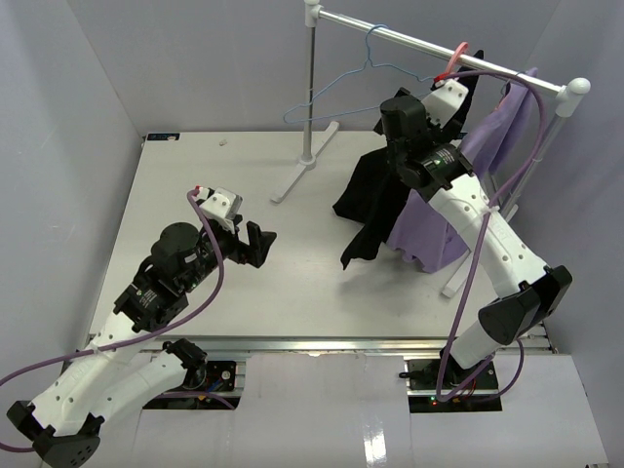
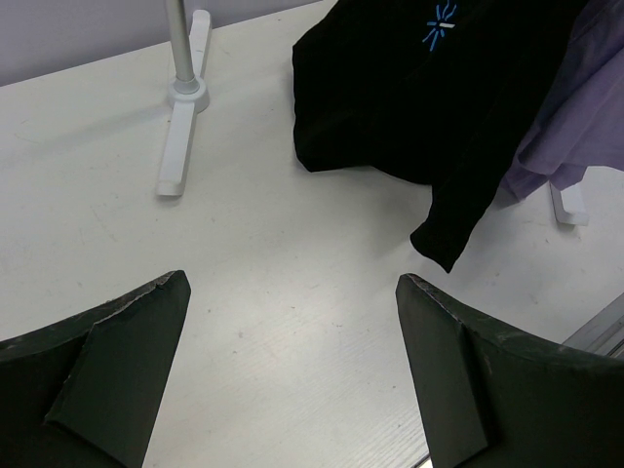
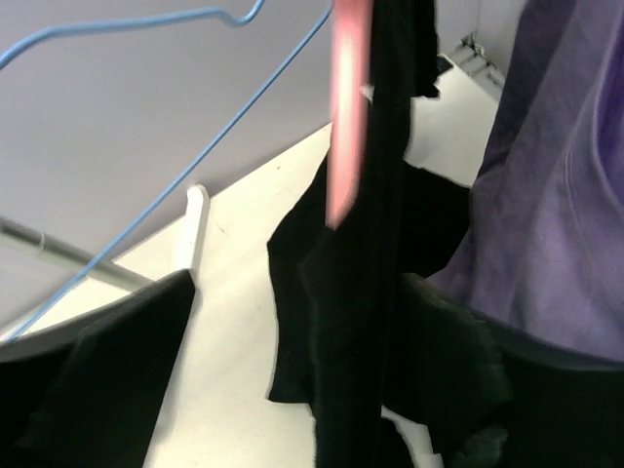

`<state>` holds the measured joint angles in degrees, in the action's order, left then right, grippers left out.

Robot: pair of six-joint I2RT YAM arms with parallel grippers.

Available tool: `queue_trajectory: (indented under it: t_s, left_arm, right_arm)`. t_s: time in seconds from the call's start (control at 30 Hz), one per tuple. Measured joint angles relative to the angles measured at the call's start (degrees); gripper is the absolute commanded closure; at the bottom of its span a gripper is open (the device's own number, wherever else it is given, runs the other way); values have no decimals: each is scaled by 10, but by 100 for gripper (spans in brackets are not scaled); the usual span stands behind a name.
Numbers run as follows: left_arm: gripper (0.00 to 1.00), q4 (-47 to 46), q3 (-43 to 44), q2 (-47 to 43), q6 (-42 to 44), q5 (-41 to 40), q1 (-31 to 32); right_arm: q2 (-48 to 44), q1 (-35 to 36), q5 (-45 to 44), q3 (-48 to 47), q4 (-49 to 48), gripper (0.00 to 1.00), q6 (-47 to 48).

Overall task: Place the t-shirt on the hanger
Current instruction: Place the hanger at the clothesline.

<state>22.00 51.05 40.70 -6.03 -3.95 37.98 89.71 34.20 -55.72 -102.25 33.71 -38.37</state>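
The right gripper [image 3: 297,283] fills the foreground of its wrist view, jaws spread wide and pinching nothing. The t-shirt [image 3: 331,322] hangs through the gap between them from 12 to 6 o'clock, beside the hanger [image 3: 348,107] at 12 o'clock. The shirt seems hung, so the step looks like a clean retreat: back straight out, jaws wide, so no finger drags cloth or nudges the hook off the rail [image 1: 409,41]. The left gripper [image 2: 292,281], equally wide and empty, hovers over the table [image 2: 292,244], the shirt well apart at 1 o'clock.
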Motion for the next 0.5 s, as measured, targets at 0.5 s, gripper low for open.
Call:
queue_trajectory:
  t_s: [0.5]
  left_arm:
    - [2,-29,0,-33,-23,18,0]
  right_arm:
    - [-63,0,164,-82,59,10,114]
